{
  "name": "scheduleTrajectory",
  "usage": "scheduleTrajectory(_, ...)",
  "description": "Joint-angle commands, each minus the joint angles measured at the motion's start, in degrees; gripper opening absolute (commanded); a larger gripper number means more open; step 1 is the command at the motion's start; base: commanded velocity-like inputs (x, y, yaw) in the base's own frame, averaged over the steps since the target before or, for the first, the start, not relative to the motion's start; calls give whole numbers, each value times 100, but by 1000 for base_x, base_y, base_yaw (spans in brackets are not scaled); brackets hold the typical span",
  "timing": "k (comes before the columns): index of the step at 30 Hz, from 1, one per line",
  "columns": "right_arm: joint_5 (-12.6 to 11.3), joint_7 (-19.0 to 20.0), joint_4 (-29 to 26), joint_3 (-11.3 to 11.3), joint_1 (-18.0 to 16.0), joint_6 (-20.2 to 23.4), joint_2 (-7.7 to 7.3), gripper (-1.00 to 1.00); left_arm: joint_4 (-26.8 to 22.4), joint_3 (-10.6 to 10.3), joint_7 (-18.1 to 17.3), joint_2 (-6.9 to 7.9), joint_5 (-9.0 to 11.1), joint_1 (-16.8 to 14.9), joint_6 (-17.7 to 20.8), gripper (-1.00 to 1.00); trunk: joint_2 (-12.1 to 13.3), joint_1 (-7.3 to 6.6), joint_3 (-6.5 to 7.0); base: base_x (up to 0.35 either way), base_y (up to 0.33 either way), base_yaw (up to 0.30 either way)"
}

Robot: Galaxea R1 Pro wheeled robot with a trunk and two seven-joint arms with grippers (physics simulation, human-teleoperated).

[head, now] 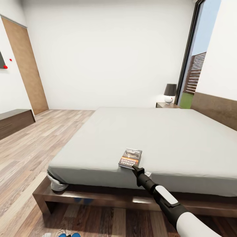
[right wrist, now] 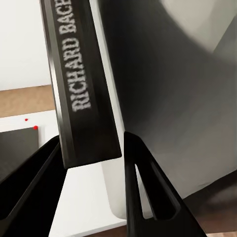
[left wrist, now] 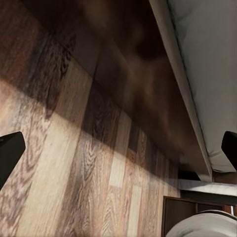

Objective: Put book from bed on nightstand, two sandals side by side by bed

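Near your base, blue sandals [head: 70,235] peek in on the floor. Your right end effector [head: 135,168] straddles the near corner of the book [head: 130,158], its 2 fingers [right wrist: 143,197] apart on either side. The book lies at the bed's [head: 98,131] near edge. Your left end effector [left wrist: 118,148] is spread wide over floor planks. 1 nightstand [head: 166,105] stands beyond.

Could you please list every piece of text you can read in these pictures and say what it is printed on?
"RICHARD BACE": on the spine of the book, between the right gripper's fingers; the name is cut off at the frame edge.
Orange and white cover lettering on the book on the bed: too blurred to read.
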Motion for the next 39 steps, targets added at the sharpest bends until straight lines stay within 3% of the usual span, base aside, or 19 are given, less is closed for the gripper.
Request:
scheduleTrajectory(1,-44,17,5,38,-5,-3,-7,-100,0,30,-20,1,-10,-2,60,100,-2,-1,-6,0,0,0)
scheduleTrajectory(22,-45,22,5,41,-5,-3,-7,-100,0,36,-22,15,-10,-2,63,100,-2,-1,-6,0,0,0)
scheduleTrajectory(28,-41,38,5,45,-5,8,-7,-100,0,36,-24,24,-14,-2,70,100,6,-17,127,0,0,0)
scheduleTrajectory(39,-12,102,-6,75,-5,38,-10,-100,0,31,-21,26,-19,-2,77,100,446,-258,325,0,0,0)
